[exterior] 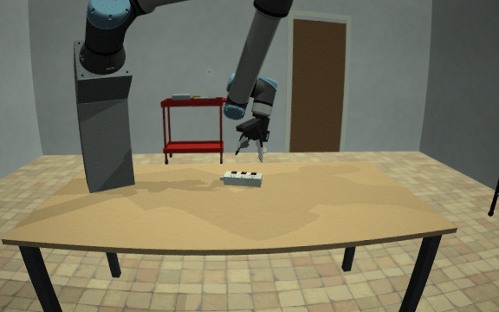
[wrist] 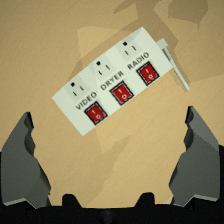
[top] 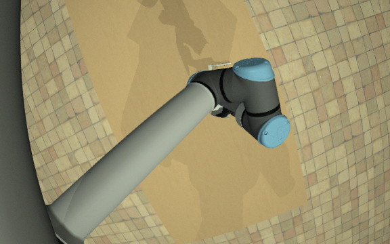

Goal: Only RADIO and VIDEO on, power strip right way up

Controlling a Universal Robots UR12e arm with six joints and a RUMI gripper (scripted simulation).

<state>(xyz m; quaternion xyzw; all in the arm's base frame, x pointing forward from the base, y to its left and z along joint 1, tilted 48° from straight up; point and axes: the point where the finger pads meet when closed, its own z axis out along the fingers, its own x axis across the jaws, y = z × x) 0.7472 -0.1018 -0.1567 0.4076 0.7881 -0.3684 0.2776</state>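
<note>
Taking the white rectangular power strip (exterior: 242, 178) as the landmark: to its left in the exterior view stands the grey slab-like robot pedestal (exterior: 103, 130), well apart from it, with bare tan wooden table top (exterior: 180, 217) between them. The strip itself lies face up on the far half of the table, well inside every table edge, with open surface on all sides.

In the wrist view the strip (wrist: 116, 87) lies tilted. Three red rocker switches run along its near long edge, labelled from left to right VIDEO (wrist: 95, 113), DRYER (wrist: 122, 93) and RADIO (wrist: 148, 73); which way each rocker is tipped cannot be told. A thin pale stub (wrist: 176, 73) juts from the strip's right end.

The dark two-jaw gripper (exterior: 249, 151) hangs above the strip, just behind it, not touching. Its jaws are spread to their full width and hold nothing; in the wrist view the two dark fingers stand well apart, either side of bare table, nearer than the strip.

Right of the strip the table top runs on unobstructed to its right edge.
</note>
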